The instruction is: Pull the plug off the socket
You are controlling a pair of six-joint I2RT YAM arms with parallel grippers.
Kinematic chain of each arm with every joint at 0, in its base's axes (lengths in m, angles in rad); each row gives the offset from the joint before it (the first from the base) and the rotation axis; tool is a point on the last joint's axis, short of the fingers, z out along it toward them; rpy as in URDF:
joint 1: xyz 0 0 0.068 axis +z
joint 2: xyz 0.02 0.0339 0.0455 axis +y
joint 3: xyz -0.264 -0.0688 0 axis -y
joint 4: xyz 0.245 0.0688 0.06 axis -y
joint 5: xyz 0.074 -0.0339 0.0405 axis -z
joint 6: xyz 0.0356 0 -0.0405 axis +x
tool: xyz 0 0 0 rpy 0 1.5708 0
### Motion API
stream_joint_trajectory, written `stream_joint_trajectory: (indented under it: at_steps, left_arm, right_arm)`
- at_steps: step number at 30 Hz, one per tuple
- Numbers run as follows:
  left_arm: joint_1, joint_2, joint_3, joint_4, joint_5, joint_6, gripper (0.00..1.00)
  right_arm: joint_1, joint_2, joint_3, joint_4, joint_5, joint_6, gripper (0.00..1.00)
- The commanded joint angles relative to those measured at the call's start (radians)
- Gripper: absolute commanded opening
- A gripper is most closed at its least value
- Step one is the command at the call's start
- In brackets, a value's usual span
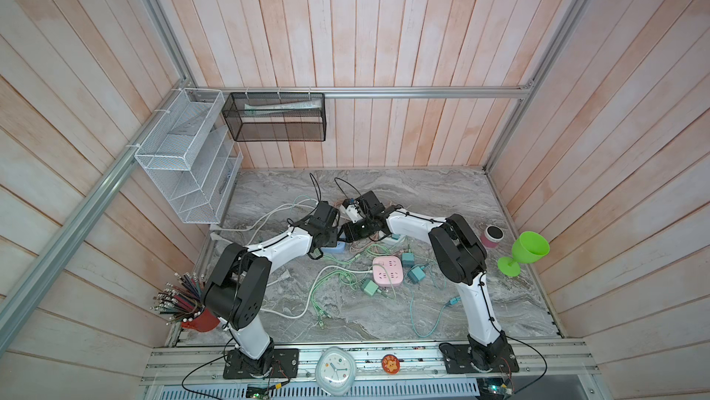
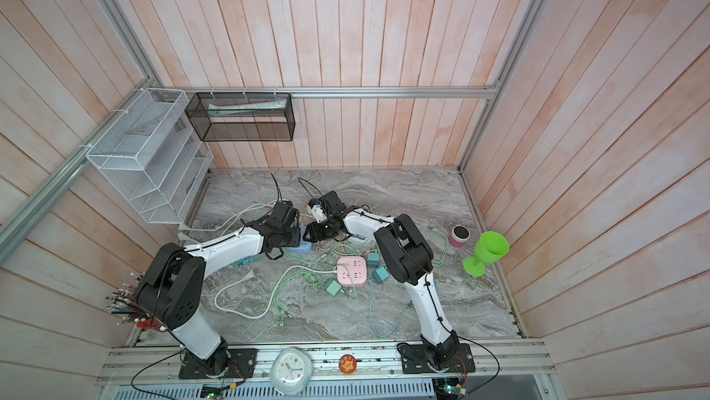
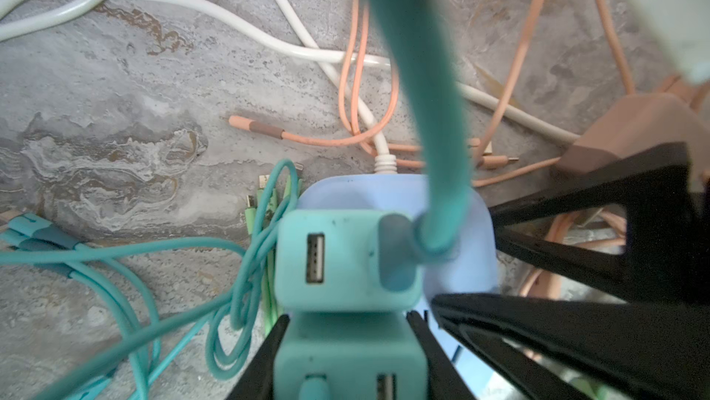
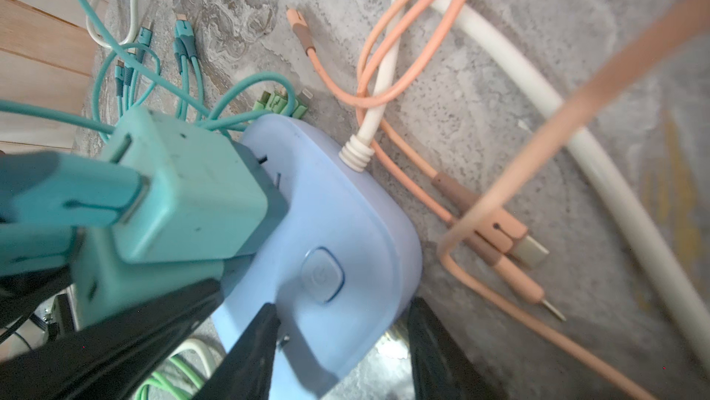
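Observation:
A pale blue socket (image 4: pixel 338 206) lies on the marble table, also seen in the left wrist view (image 3: pixel 338 192) and in both top views (image 1: pixel 339 250) (image 2: pixel 305 247). Two teal plugs stand on it side by side. My left gripper (image 3: pixel 347 317) is shut on the nearer teal plug (image 3: pixel 345 356), one finger on each flank. The second teal plug (image 3: pixel 345 259) carries a teal USB cable (image 3: pixel 418 110). My right gripper (image 4: pixel 344 304) straddles the socket's corner near its power button (image 4: pixel 322 277), fingers apart. Whether the held plug's pins still sit in the socket is hidden.
Peach cables (image 4: pixel 388 83) and a thick white cord (image 4: pixel 538 102) lie beside the socket. A pink socket (image 1: pixel 387 272) with loose teal chargers sits nearer the front. A green goblet (image 1: pixel 526 252) and a maroon cup (image 1: pixel 491 236) stand right. A pencil holder (image 1: pixel 184 298) stands left.

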Motion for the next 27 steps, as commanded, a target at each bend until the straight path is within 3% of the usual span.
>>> stream_joint_trajectory:
  at_steps: [1,5,13,27]
  left_arm:
    - [-0.016,-0.065,-0.001,0.101,0.098,-0.031,0.08]
    - [-0.025,-0.075,0.034,0.058,0.035,0.023,0.08]
    - [-0.033,-0.047,0.021,-0.008,0.030,0.069,0.08]
    - [0.090,-0.255,-0.159,-0.016,0.137,0.020,0.09]
  right_arm:
    - [0.039,0.117,-0.047,-0.148,0.100,-0.031,0.49]
    - [0.039,0.118,-0.071,-0.155,0.127,-0.042,0.48]
    - [0.032,0.121,-0.066,-0.144,0.124,-0.030,0.48]
    - [0.005,0.081,-0.100,-0.093,0.109,-0.024,0.50]
